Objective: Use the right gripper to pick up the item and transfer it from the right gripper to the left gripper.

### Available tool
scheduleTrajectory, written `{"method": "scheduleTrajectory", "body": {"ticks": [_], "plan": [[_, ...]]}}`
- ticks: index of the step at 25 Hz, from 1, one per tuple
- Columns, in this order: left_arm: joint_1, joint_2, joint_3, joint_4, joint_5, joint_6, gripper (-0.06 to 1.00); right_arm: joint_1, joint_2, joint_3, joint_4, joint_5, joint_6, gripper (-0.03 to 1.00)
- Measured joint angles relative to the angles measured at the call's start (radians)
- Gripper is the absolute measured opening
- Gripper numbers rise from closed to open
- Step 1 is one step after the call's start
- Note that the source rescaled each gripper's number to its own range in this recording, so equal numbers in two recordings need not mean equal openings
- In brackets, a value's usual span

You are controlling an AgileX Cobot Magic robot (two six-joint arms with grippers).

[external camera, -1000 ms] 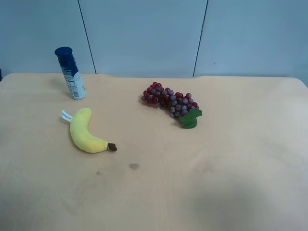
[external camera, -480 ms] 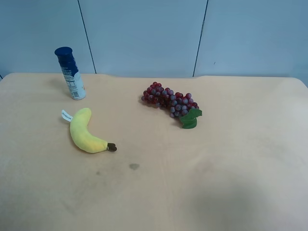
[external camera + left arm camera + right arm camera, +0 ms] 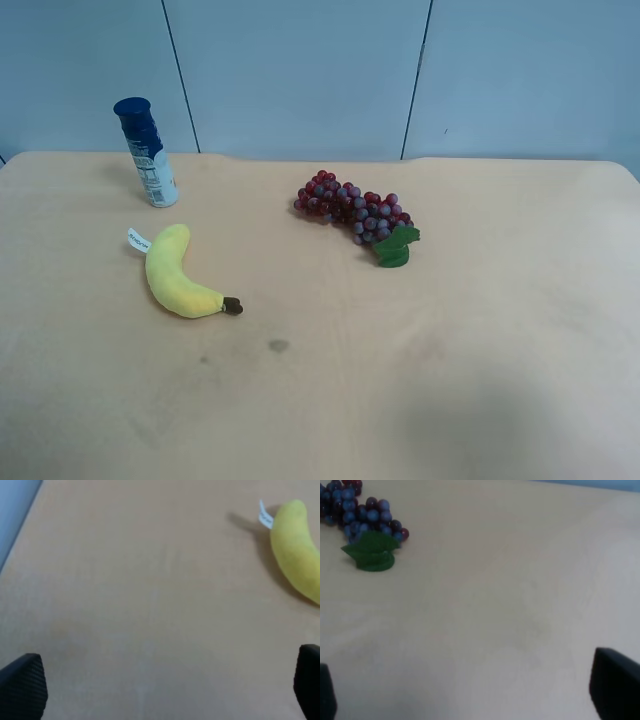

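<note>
Lying untouched on the tan table, the plush banana curves at the scene's left, its brown stem tip toward the near side, just in front of a blue-capped bottle. A grape bunch sits mid-table. Both the left gripper and the right gripper hover spread wide, empty.

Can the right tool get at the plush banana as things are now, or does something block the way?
Probably yes. The plush banana lies alone on the table, apart from the blue-capped bottle and the grape bunch. The right tool is open over bare table near the grapes, so it must first cross over.
</note>
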Motion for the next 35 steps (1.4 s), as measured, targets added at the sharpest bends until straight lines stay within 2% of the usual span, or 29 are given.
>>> {"method": "scheduleTrajectory", "body": {"ticks": [7, 14, 35], "plan": [[-0.002, -0.163, 0.062, 0.000, -0.002, -0.004, 1.00, 0.000, 0.000, 0.000, 0.000, 0.000, 0.000, 1.00], [-0.098, -0.170, 0.081, 0.000, -0.037, -0.020, 1.00, 0.000, 0.000, 0.000, 0.000, 0.000, 0.000, 1.00], [-0.099, -0.170, 0.095, 0.015, -0.064, -0.020, 1.00, 0.000, 0.000, 0.000, 0.000, 0.000, 0.000, 1.00]]}}
